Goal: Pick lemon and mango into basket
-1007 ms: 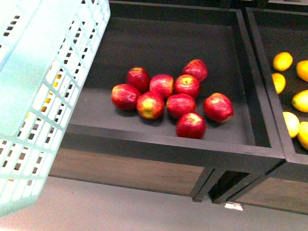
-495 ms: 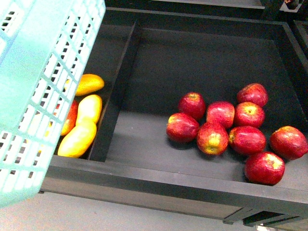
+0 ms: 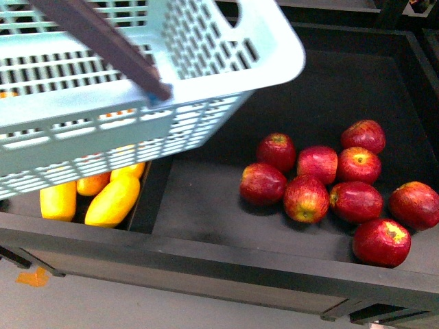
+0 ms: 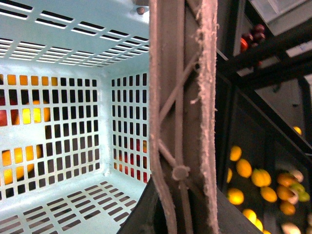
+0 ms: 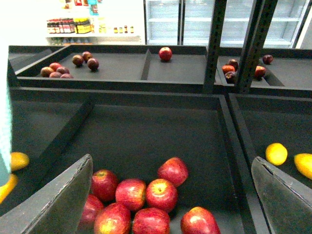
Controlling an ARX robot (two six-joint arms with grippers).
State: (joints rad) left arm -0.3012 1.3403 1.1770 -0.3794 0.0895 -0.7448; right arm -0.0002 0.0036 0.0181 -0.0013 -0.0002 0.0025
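- Front: basket hangs tilted over the mango bin; level it before loading (apples sit one bin over).
- Left wrist: left gripper looks pinched on its handle; basket empty.
- Right wrist: right gripper spread, empty, above apples; lemon lies in the next bin.

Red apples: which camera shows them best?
The front view: the whole cluster of red apples lies in plain sight. The right wrist view cuts off the nearest ones; the left wrist view shows only red glimpses through the slats of the basket.
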